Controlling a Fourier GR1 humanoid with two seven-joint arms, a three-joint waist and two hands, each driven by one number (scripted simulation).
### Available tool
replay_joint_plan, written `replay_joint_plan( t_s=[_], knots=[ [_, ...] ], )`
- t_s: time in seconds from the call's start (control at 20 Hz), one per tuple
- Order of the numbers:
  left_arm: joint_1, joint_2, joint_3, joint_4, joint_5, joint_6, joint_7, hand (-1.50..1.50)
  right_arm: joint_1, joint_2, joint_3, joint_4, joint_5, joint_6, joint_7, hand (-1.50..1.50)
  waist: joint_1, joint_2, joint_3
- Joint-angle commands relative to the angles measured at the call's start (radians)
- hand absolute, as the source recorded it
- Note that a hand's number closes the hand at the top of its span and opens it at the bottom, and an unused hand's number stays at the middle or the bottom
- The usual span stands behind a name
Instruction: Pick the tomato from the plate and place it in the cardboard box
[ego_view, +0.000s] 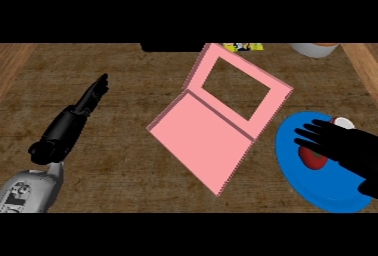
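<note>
A red tomato (313, 157) lies on a blue plate (295, 170) at the right of the counter. My right hand (347, 147) hovers over the plate with straight fingers spread above the tomato, covering part of it. A pink box (221, 117) with an open flap stands in the middle, left of the plate. At the left, my left hand (92, 95) rests with fingers straight, pointing away, holding nothing.
A small white round object (344, 122) sits at the plate's far rim beside my right hand. A white bowl (317, 49) and a yellow item (244, 47) sit at the far edge. The counter is dark wood.
</note>
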Motion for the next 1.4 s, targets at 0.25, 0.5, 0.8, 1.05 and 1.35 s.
replay_joint_plan(
  t_s=[0.25, 0.5, 0.8, 1.05, 1.35],
  knots=[
    [0.034, -0.034, 0.043, -0.084, -0.039, -0.031, 0.037, 0.00, -0.023, 0.119, 0.000, 0.067, 0.101, 0.023, -0.039, -1.50, 0.000, -0.001, 0.000],
    [0.031, -0.040, 0.075, -0.024, -0.033, -0.085, 0.003, 0.00, -0.094, 0.145, -0.029, 0.206, 0.169, -0.022, -0.087, -1.50, 0.004, 0.000, 0.000],
    [-0.007, -0.076, 0.066, -0.040, -0.079, -0.070, 0.058, 0.00, -0.082, 0.152, -0.078, 0.349, 0.229, -0.171, -0.141, -1.50, 0.000, 0.000, 0.000],
    [0.058, -0.086, 0.096, -0.090, -0.087, -0.097, 0.032, 0.00, -0.106, 0.233, -0.064, 0.344, 0.274, -0.088, -0.111, -1.50, 0.002, -0.001, 0.000],
    [0.082, -0.079, 0.115, -0.073, -0.078, -0.128, 0.000, 0.00, -0.072, 0.225, -0.058, 0.357, 0.261, -0.237, -0.259, 1.50, 0.000, -0.002, 0.000]
  ],
)
